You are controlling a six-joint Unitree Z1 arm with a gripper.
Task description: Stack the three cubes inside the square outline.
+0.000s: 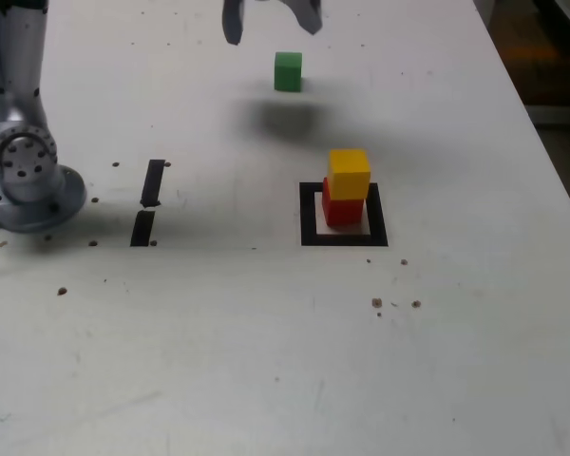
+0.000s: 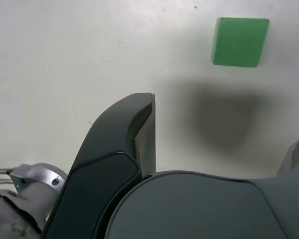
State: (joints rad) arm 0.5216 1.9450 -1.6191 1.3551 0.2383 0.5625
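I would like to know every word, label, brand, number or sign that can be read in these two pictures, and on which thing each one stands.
There is no readable text in either picture.
Red, yellow and green cubes: no letters or numbers on the sides that show.
Black square outline and two short black strips: plain, no writing.
Gripper: no brand or label to be seen.

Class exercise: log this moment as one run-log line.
red cube: inside square outline | yellow cube: on red | green cube: outside | gripper: open, empty
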